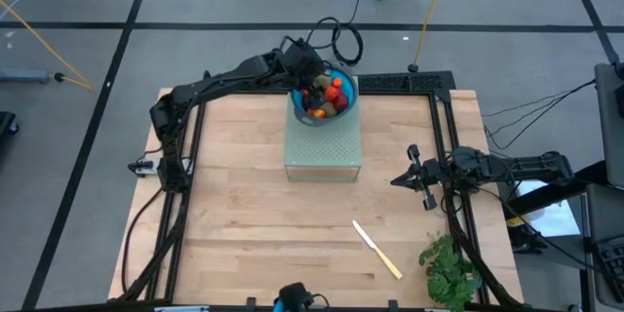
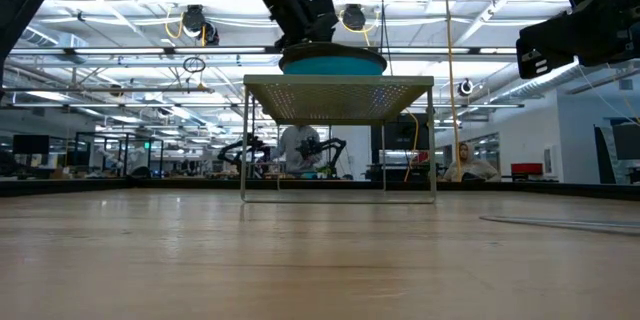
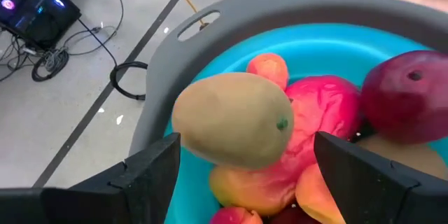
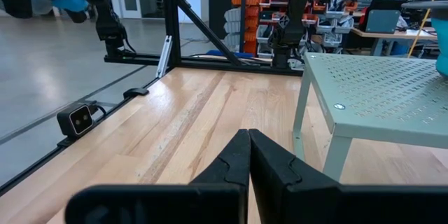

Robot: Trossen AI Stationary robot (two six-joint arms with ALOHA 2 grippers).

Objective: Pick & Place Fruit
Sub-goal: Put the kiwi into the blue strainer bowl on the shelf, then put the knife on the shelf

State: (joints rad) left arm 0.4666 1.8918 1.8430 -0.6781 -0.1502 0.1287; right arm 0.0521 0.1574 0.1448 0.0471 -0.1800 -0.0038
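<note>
— Where now? Left gripper (image 3: 241,175) over the blue bowl (image 1: 325,117) on the pale green perforated stand (image 1: 323,151) at the table's far edge, fingers spread wide either side of the tan kiwi-like oval (image 3: 234,117), gripping nothing visibly.

— And the rest of the fruit (image 1: 326,96)?

— Heaped in the same bowl: pink-red lumpy piece (image 3: 318,122), dark red ball (image 3: 406,96), small orange piece (image 3: 268,66), more yellow-orange beneath. Kiwi-like oval on top of the heap, resting against the pink-red piece.

— Right side?

— Right gripper (image 4: 248,155) hanging above the table's right part, well apart from the stand, fingers pressed together, empty. Cream knife (image 1: 377,250) and green leafy bunch (image 1: 450,271) near the front right, untouched.

— Handling?

— Probably light, hollow, stiff plastic; smooth skin, likely slippery, prone to rolling off the heap. No sign of fragility.

— Which way round?

— In the left wrist view, long axis roughly across the gap between the fingers, slightly tilted, green-dotted end toward the pink-red piece.

— Best hold?

— Likely across the shorter middle, so a turned wrist; pinched end to end, apt to squirt out.
</note>
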